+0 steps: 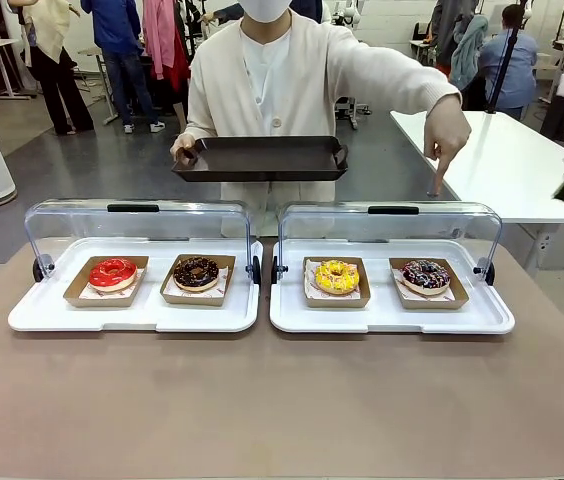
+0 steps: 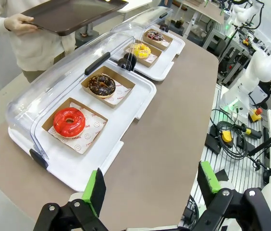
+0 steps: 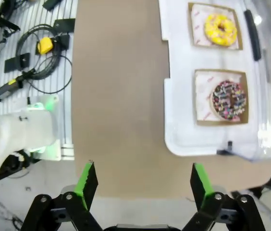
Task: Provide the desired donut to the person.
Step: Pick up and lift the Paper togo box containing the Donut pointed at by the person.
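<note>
left gripper (image 2: 151,185): jaws spread wide, nothing between the green pads, hanging over the matte tan tabletop (image 2: 174,120)
right gripper (image 3: 142,185): same deal, wide apart and empty, over the table's right end
sprinkled chocolate ring donut (image 3: 228,99): ahead and to the right of the right gripper's fingers in its wrist view, sitting on printed paper in a square brown cardboard tray (image 1: 432,301)
yellow iced donut (image 3: 220,28): farther ahead of that gripper, on the same smooth white plastic case base (image 3: 178,110)
glossy red ring donut (image 2: 69,121): ahead-left of the left gripper and nearest to it, with the plain dark chocolate donut (image 2: 102,85) just beyond
clear curved lids (image 1: 137,225): rolled back behind the donuts, black bar handles on top
person (image 1: 262,70): cream knit cardigan, one hand holding a flat dark rectangular tray (image 1: 262,158), the other hand (image 1: 447,130) pointing a finger down above the sprinkled donut's end of the case
</note>
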Robot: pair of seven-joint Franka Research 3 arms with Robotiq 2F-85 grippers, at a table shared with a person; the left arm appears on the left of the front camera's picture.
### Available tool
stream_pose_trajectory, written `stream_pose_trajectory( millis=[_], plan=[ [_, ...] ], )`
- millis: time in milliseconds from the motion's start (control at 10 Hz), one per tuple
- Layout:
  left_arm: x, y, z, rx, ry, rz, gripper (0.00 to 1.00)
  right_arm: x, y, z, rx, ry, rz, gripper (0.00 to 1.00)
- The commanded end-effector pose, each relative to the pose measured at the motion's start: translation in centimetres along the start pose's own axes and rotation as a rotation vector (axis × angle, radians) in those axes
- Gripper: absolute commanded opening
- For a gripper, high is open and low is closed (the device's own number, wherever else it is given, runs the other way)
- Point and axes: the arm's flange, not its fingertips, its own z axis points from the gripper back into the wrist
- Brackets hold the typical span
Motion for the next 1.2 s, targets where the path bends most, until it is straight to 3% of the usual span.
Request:
stream_pose_trajectory(
  millis=[0, 300, 400, 1100],
  plan=[
    [0.0, 0.0, 0.1, -0.006, -0.017, -0.008, 1.0, 1.0, 1.2, -3.5, -0.066, -0.054, 0.064, 1.0],
    [0.0, 0.0, 0.1, -0.006, -0.017, -0.008, 1.0, 1.8, 1.8, -6.6, -0.085, 0.007, 0.111, 1.0],
    [0.0, 0.0, 0.1, -0.006, -0.017, -0.008, 1.0, 1.8, 1.0, -4.9, -0.057, -0.01, 0.069, 1.0],
    [0.0, 0.0, 0.1, -0.006, -0.017, -0.008, 1.0, 1.7, 1.2, -5.1, -0.072, -0.011, 0.077, 1.0]
  ],
)
